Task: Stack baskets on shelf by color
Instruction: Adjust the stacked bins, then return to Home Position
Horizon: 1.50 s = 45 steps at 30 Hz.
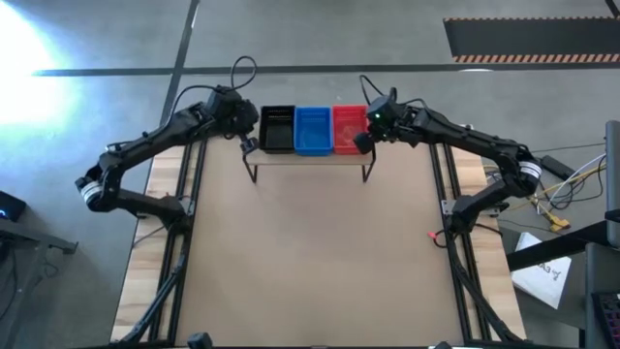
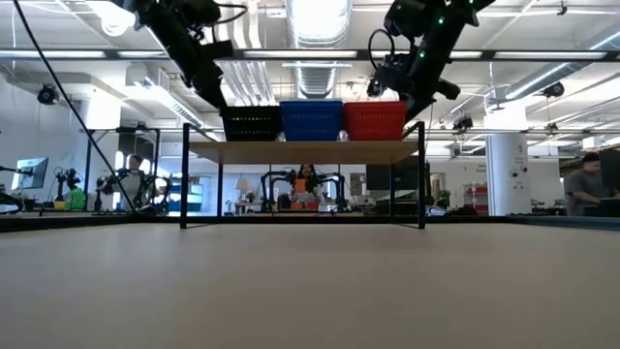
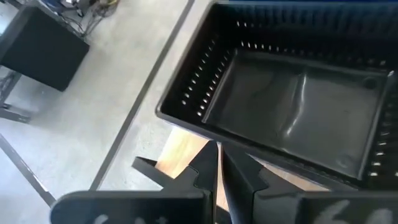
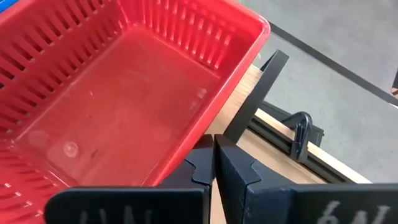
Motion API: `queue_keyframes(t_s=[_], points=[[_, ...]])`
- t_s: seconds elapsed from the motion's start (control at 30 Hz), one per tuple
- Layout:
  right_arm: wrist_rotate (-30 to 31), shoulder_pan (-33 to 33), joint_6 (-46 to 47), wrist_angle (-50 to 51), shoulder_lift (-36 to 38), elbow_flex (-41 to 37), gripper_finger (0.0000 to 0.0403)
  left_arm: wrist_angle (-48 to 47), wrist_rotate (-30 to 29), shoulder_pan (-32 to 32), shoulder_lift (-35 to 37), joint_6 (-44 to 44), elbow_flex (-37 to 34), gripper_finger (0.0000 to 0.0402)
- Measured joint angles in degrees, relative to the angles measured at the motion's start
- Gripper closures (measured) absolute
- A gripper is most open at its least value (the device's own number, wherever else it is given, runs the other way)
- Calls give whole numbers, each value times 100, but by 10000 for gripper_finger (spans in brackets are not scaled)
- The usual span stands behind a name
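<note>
Black, blue and red baskets sit side by side on the shelf, a light-wood plank on thin black legs standing toward twelve o'clock on the table in the high view. The black basket is at the nine o'clock end, the blue basket in the middle, the red basket at the three o'clock end, each touching its neighbour. The left gripper hovers just beside the black basket's outer end, fingers pressed together and holding nothing (its wrist view looks down into the basket). The right gripper hangs just beside the red basket's outer end, fingers likewise pressed together, empty.
</note>
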State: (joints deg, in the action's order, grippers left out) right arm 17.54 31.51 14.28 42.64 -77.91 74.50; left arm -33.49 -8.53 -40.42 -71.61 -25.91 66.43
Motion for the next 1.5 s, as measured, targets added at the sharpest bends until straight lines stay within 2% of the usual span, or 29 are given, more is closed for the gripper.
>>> queue_keyframes(t_s=[0.37, 0.5, 0.57, 0.63, 0.77, 0.87, 0.93, 1.07, 1.2, 1.37, 1.5], points=[[-6, -55, 26, -97, -13, -6, 394, -292, -29, 0, 291, 7, -15, 398], [-4, -80, -149, 51, 423, -12, 394, -496, 9, 4, 472, 135, -20, 398], [-47, -148, -374, 78, 755, -117, 394, -607, 212, 2, 697, 194, -47, 398], [-428, -228, -697, 64, 1170, -374, 394, -591, 488, 4, 1023, 311, -162, 398], [-1657, -540, -1014, -379, 2215, -1396, 394, -294, 1116, 15, 1888, 811, -748, 398], [-2792, -974, -915, -1405, 3016, -2582, 394, 16, 1310, 80, 2597, 1196, -1368, 398], [-3251, -1344, -705, -2278, 3473, -3403, 394, 291, 1329, 138, 3055, 1458, -1810, 398], [-3298, -2114, -236, -4286, 4073, -4781, 394, 823, 1364, 254, 3743, 1852, -2529, 398], [-3275, -2791, -60, -5665, 4303, -5728, 394, 1084, 1422, 273, 4144, 1969, -2953, 398], [-3249, -3541, -61, -6289, 4448, -6383, 394, 1108, 1433, 273, 4410, 2142, -3137, 398], [-2816, -4041, -78, -6289, 4645, -6635, 394, 1114, 1444, 271, 4463, 2258, -3175, 398]])
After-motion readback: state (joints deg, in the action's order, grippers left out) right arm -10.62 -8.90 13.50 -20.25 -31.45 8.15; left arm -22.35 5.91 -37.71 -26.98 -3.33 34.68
